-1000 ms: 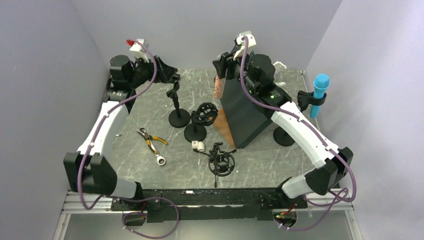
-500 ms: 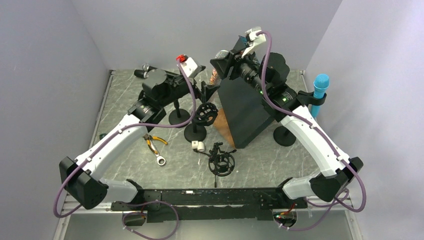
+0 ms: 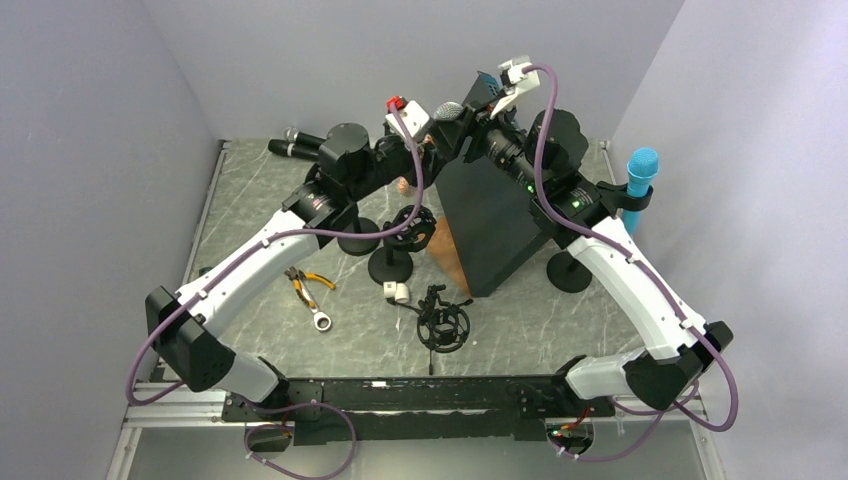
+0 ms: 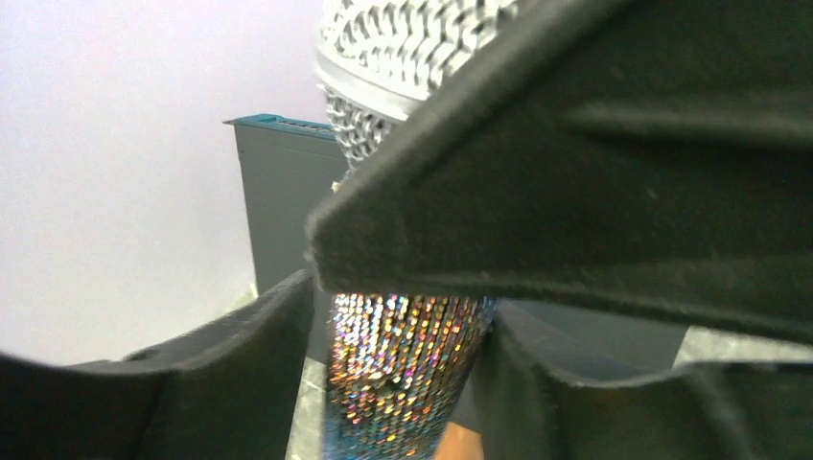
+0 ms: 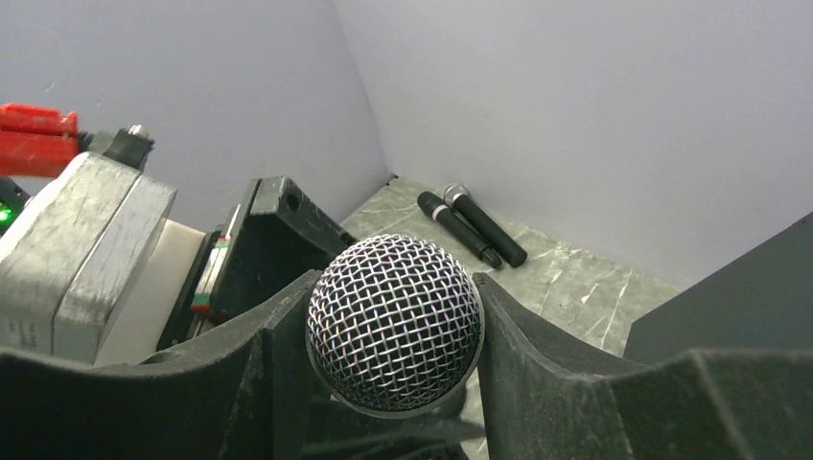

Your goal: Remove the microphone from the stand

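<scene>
Right gripper [image 5: 388,331] pinches the mesh head of the microphone [image 5: 395,307] between both fingers — left gripper [image 4: 407,383] has its fingers closing in on both sides of the glitter body below — microphone is high beside the dark box [image 3: 490,225]

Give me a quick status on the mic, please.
Right gripper shut on mic head. Left gripper flanks its sequined body, grip unclear. Stands in view below; black box close by.
</scene>
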`<state>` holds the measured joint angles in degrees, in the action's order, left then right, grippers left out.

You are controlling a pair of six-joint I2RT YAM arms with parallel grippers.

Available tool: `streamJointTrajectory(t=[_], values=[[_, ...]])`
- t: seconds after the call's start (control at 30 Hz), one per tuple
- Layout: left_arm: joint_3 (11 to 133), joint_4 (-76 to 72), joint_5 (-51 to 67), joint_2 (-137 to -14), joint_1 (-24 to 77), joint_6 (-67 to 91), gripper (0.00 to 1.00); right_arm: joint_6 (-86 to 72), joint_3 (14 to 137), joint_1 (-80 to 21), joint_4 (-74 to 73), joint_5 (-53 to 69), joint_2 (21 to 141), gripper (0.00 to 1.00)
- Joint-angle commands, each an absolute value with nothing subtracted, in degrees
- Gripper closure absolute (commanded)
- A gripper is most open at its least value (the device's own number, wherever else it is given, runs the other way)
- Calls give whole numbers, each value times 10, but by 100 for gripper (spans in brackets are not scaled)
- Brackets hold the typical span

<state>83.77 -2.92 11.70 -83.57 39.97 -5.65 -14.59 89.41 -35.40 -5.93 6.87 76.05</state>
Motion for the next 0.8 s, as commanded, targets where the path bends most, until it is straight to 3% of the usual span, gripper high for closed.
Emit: streamJointTrajectory(t=[0.0,0.27,0.57,0.7,0.77], values=[[883,-16,101,-843,400,-43,51,-148,892,-355,-23,72,730,97],[875,-2,117,-817,400,-56,82,-132,863,-354,-3,25,694,3],[822,14,74,-722,360,-54,80,-125,751,-353,102,-125,588,0],[786,20,-7,-669,285,49,68,-121,704,-353,143,-160,552,0],[768,32,-23,-644,217,128,70,-119,694,-352,151,-166,545,0]])
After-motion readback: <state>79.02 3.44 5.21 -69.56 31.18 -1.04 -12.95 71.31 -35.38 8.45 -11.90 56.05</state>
